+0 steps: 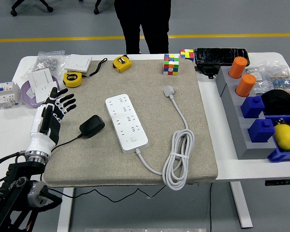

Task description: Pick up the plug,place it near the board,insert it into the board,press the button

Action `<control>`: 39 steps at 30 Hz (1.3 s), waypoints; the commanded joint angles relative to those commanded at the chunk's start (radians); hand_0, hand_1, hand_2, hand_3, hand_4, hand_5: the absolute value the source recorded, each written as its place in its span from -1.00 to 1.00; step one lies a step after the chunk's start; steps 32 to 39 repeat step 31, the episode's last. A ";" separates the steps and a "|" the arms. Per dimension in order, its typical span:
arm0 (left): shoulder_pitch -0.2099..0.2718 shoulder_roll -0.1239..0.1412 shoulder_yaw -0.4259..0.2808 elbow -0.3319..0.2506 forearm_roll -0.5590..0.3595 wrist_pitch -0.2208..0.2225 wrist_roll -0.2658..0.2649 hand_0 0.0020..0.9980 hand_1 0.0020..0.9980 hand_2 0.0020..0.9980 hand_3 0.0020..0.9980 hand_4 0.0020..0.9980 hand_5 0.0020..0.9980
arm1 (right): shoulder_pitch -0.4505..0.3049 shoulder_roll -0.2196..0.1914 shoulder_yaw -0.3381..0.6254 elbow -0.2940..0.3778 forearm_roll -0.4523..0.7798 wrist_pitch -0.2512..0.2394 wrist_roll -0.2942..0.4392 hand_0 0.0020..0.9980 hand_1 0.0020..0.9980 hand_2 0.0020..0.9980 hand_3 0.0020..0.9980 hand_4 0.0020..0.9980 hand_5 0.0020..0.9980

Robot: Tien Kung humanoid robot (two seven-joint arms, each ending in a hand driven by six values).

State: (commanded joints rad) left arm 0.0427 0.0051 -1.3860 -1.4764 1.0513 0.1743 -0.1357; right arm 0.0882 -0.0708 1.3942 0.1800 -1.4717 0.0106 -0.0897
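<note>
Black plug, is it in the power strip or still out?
Out. The black plug lies on the mat left of the power strip, whose sockets are empty.

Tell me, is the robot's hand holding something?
No. The left hand is open with fingers spread, left of the black plug and not touching it.

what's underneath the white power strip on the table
The power strip lies flat on a beige mat covering the white table. Whatever is directly beneath the strip itself is hidden.
</note>
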 joint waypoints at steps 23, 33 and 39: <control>-0.001 -0.003 -0.027 -0.021 0.029 0.005 0.008 0.18 0.02 -0.03 0.06 0.63 -0.10 | 0.005 -0.012 0.017 0.000 -0.007 -0.001 -0.006 0.75 0.45 0.44 0.42 1.00 0.35; 0.000 -0.003 -0.030 -0.024 0.039 0.017 0.009 0.06 -0.16 -0.14 -0.02 0.50 -0.23 | 0.005 -0.011 0.012 0.000 0.004 -0.002 -0.004 0.75 0.45 0.44 0.42 1.00 0.35; 0.000 -0.003 -0.030 -0.024 0.039 0.017 0.009 0.06 -0.16 -0.14 -0.02 0.50 -0.23 | 0.005 -0.011 0.012 0.000 0.004 -0.002 -0.004 0.75 0.45 0.44 0.42 1.00 0.35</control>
